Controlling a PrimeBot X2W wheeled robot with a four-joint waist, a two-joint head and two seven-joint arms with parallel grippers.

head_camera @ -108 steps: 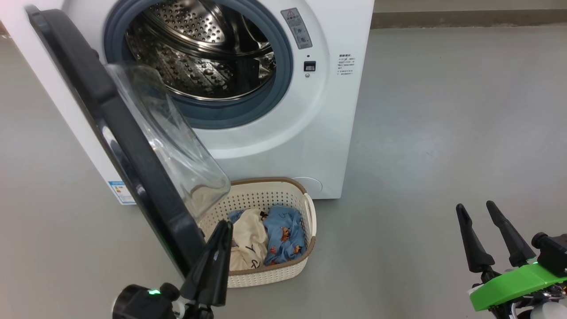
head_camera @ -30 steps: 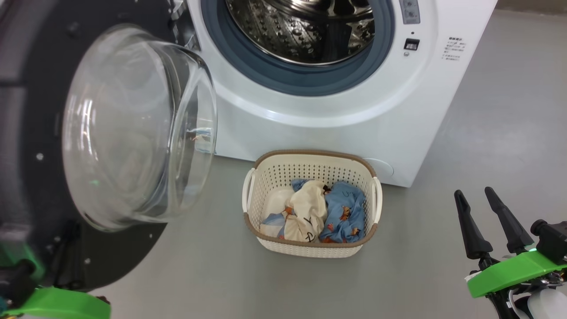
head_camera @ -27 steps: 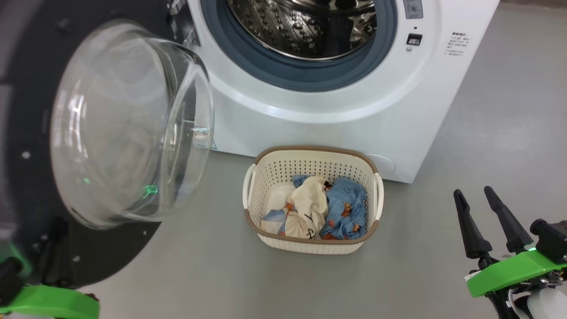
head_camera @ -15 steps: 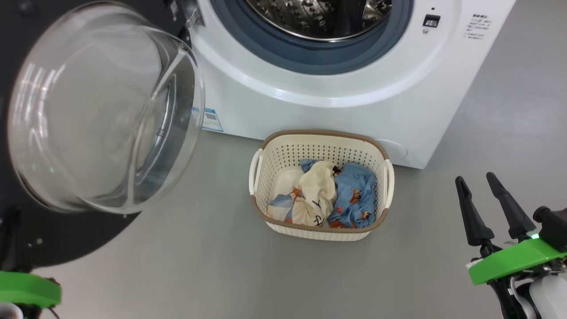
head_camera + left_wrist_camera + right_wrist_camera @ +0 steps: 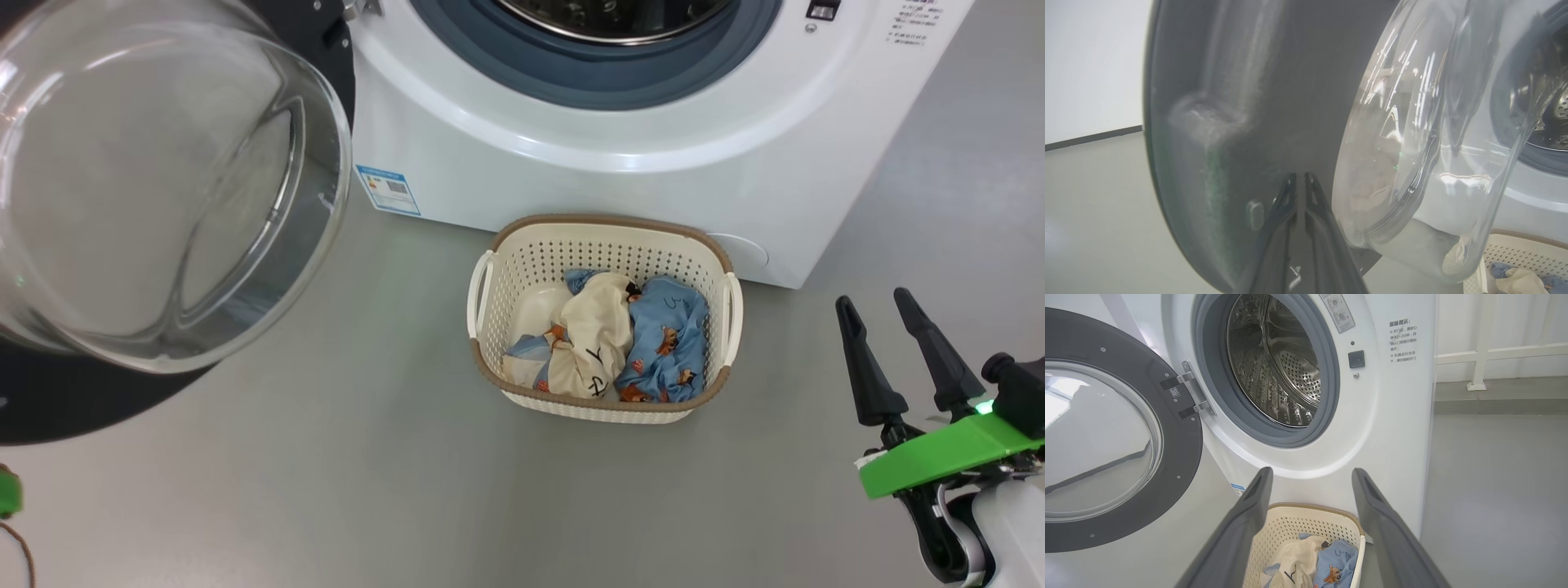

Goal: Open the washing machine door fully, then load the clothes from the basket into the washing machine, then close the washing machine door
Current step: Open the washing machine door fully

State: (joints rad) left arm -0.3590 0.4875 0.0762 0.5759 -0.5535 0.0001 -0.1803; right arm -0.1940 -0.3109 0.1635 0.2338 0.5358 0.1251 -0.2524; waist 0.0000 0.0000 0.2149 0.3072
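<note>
Head: washing machine door (image 5: 155, 180) swung wide at left. basket (image 5: 608, 222) on the floor (image 5: 326, 490) just in front of the washing machine (image 5: 620, 163), clothes (image 5: 620, 343) piled inside. My right tool (image 5: 871, 296) is spread, holding nothing, well right of the basket. Left wrist: my left tool (image 5: 1300, 175) is pressed together, tips at the door's black rim beside the glass. Right wrist: drum (image 5: 1278, 367) exposed, basket below between my fingers.

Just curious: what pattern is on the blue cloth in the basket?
Small orange-brown cartoon animals on the blue cloth; best in head view.
</note>
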